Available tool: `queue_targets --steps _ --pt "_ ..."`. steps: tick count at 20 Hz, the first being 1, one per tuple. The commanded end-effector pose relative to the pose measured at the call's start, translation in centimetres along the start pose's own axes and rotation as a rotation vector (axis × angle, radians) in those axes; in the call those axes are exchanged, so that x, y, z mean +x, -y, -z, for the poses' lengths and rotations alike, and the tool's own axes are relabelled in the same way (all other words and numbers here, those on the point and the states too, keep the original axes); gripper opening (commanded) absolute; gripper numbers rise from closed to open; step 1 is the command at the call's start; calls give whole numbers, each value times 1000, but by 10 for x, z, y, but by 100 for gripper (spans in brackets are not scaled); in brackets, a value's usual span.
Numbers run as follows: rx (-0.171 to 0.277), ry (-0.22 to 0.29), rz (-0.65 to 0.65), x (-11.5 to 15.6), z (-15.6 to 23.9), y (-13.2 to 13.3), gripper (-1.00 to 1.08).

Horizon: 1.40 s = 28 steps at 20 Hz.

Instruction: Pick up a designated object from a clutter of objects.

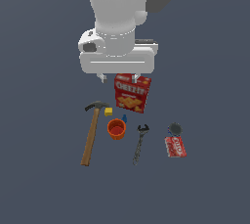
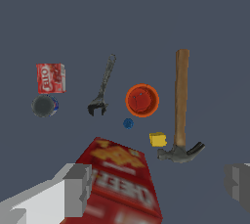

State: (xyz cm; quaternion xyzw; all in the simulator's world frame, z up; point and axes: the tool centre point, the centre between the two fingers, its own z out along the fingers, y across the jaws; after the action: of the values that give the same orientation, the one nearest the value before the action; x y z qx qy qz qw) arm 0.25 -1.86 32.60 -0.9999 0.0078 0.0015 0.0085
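Under gripper (image 1: 117, 78): red box (image 1: 132, 93) reading "Cheez-It".

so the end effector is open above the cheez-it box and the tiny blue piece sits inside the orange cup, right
Not quite. The tiny blue piece lies outside the orange cup, beside its rim, as the wrist view shows. The rest holds: the end effector hangs open above the Cheez-It box.

The tiny piece (image 1: 124, 118) lies between cup (image 1: 116, 129) and box (image 1: 132, 93); the cube (image 1: 108, 111) is set beside the hammer (image 1: 93, 132).
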Motion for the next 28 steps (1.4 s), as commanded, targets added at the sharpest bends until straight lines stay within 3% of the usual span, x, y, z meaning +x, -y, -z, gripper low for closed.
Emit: queue_targets --steps 1,16,28 --pt "0 0 0 0 0 0 100" --pt "-24 22 21 3 -17 8 100" --pt "-15 17 -122 6 -61 12 100"
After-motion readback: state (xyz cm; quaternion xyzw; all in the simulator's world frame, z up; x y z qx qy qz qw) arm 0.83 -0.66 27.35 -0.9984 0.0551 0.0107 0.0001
